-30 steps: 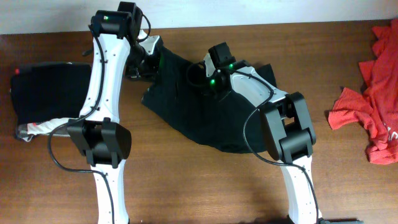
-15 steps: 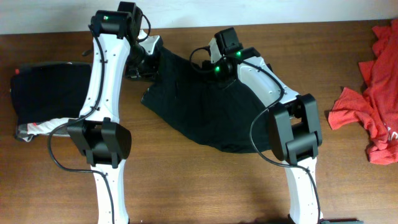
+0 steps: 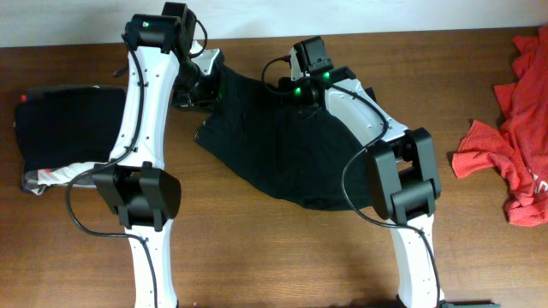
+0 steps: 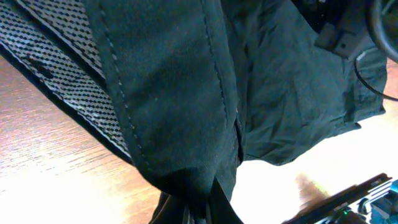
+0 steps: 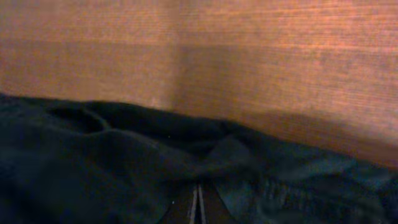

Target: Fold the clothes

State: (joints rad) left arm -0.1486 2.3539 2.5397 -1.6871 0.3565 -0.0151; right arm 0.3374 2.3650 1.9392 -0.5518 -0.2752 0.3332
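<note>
A large black garment [image 3: 274, 150] lies spread at the middle of the table. My left gripper [image 3: 199, 85] is shut on its far left corner, and the fabric bunches between the fingers in the left wrist view [image 4: 202, 199]. My right gripper [image 3: 301, 84] is shut above the garment's far edge, with its fingers pressed together over dark cloth [image 5: 198, 208]. A folded black garment [image 3: 68, 124] lies at the left, with a grey white-striped piece [image 3: 60, 175] under its front edge. Red-orange clothes [image 3: 514, 145] lie heaped at the right.
The wooden table [image 3: 257, 248] runs to a pale wall at the back. Both arm bases stand at the front edge, and the arms reach over the black garment. In the left wrist view a mesh lining [image 4: 56, 56] shows inside the garment.
My right gripper has moved toward the back of the table. The left gripper has held its place.
</note>
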